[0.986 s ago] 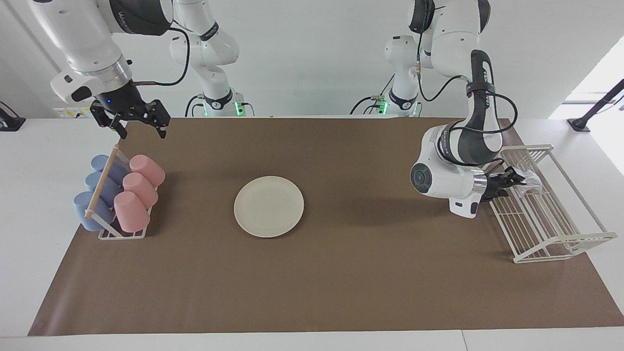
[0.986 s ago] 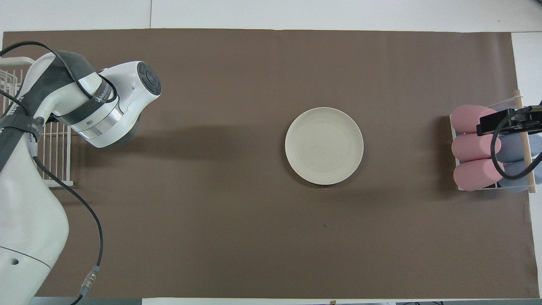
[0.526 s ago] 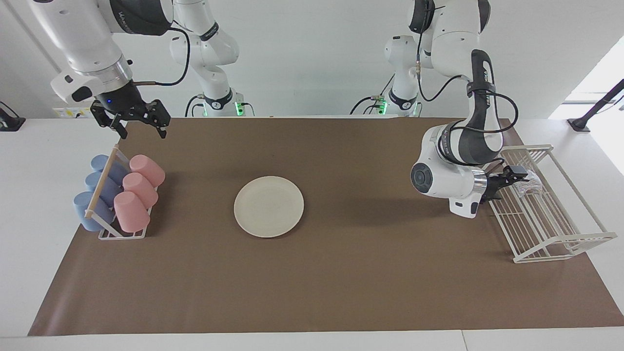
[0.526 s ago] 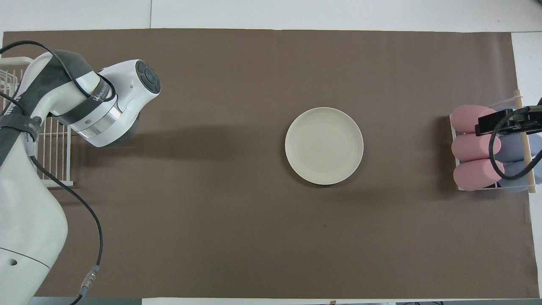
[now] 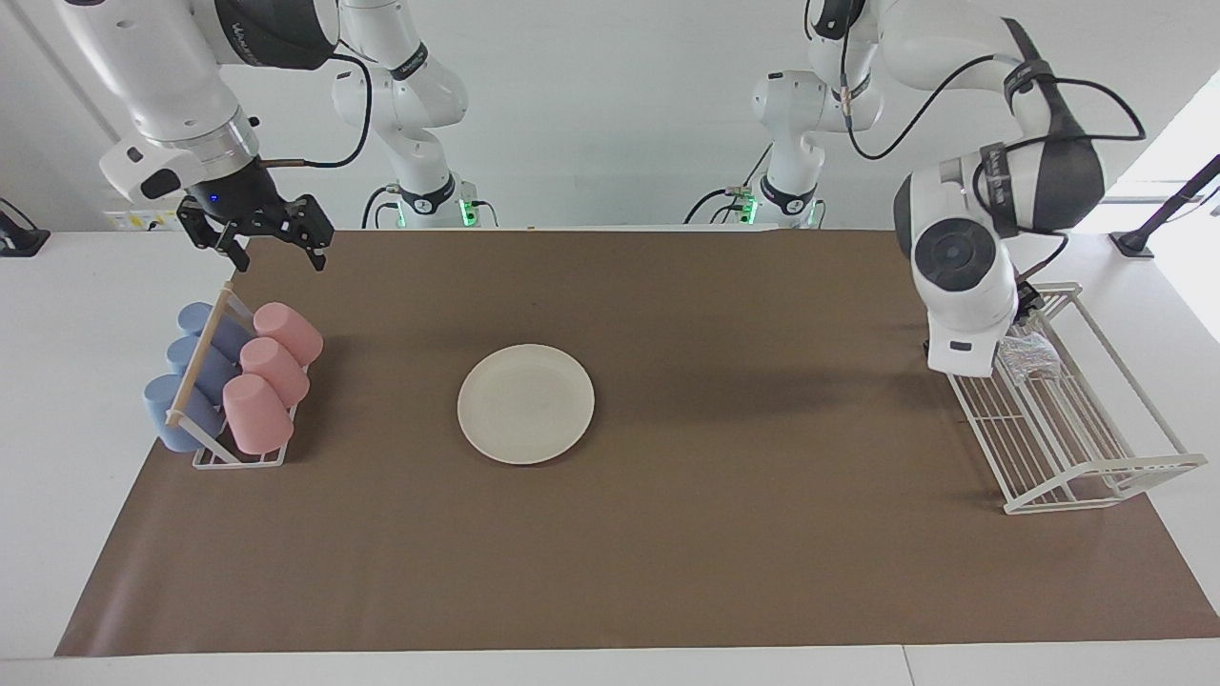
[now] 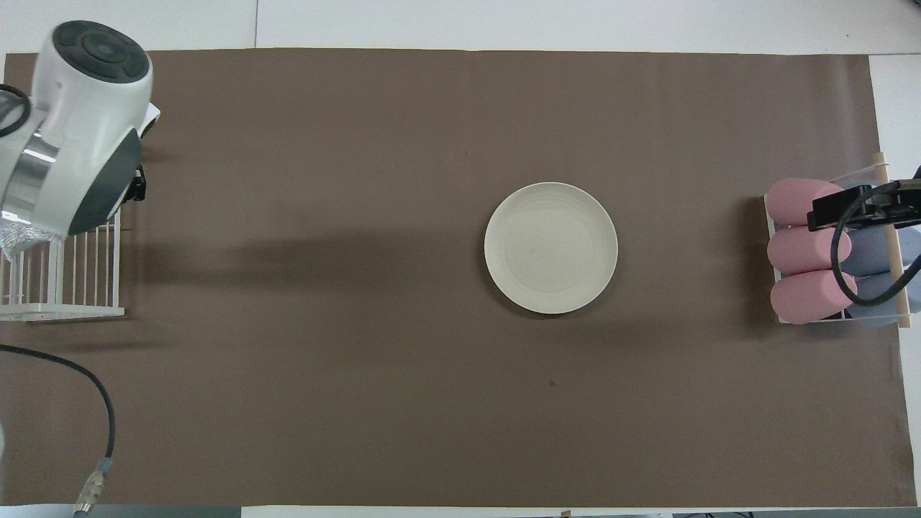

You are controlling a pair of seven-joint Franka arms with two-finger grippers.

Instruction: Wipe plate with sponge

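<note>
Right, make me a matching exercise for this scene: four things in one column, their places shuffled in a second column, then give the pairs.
Things:
1. round cream-white plate
2. silvery-grey crinkly mesh sponge
3. pink plastic cups
4. right gripper

Places:
A. lying in the holder at the right arm's end of the table
B. in the air above the brown mat, by the cup holder
C. flat on the middle of the brown mat
D. over the white wire rack, at the left gripper

Pairs: 1-C, 2-D, 3-A, 4-B
</note>
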